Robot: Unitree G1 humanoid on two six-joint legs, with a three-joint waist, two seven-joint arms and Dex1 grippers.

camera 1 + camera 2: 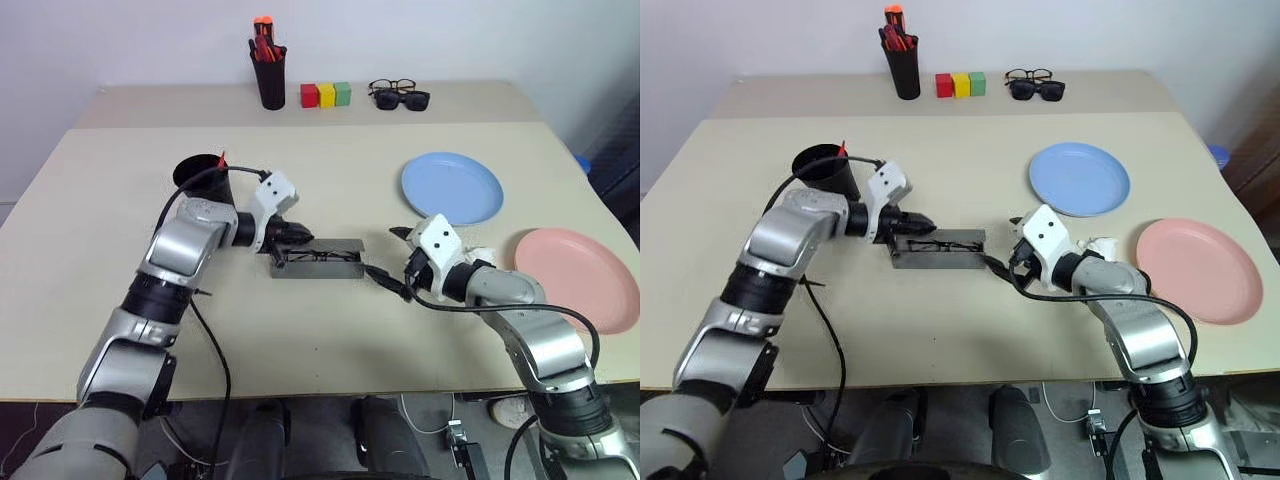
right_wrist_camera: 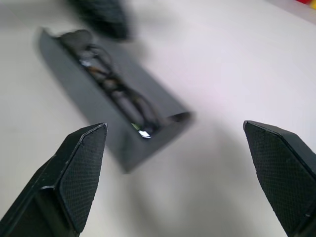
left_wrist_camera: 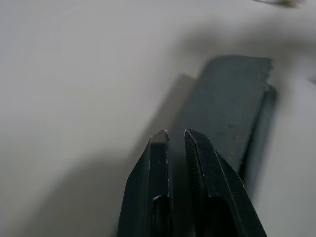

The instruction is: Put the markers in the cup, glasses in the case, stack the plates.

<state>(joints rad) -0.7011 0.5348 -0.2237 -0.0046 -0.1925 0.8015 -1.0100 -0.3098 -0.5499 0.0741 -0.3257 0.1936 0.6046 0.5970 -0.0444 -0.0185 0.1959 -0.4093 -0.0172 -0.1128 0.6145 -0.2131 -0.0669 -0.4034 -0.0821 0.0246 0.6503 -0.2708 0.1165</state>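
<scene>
Worktop (image 1: 330, 340): beige, carries everything.

Pink plate (image 1: 580, 277) sits at the right edge, flat. Light blue plate (image 1: 452, 188) is further back and left of it, near but apart (not stacked).

Grey case (image 1: 318, 262) lies open near mid-worktop, long side across the view. Black wire glasses (image 2: 116, 91) are inside it, lying along its length.

Big black cup (image 1: 200, 176) stands upright on the left, behind the left arm. A red marker (image 1: 221, 158) tip pokes above its rim; can't tell what else is in there.

Left claw (image 1: 303, 236) is at the left end of the case, fingers pressed together with only a slit between them, nothing pinched. Wrist view puts it just over the case edge; contact I can't confirm.

Right claw (image 1: 393, 260) is just off the right end of the case, fingers (image 2: 81, 168) spread wide, empty, aimed at the case (not touching it).

Back edge: narrow black cup (image 1: 270, 82) stuffed with red-orange markers, then three blocks in a row, red (image 1: 309, 95), yellow (image 1: 326, 95), green (image 1: 343, 93), touching side by side. Right of those, dark sunglasses (image 1: 402, 99) with another black-framed pair (image 1: 391, 86) right behind them.
</scene>
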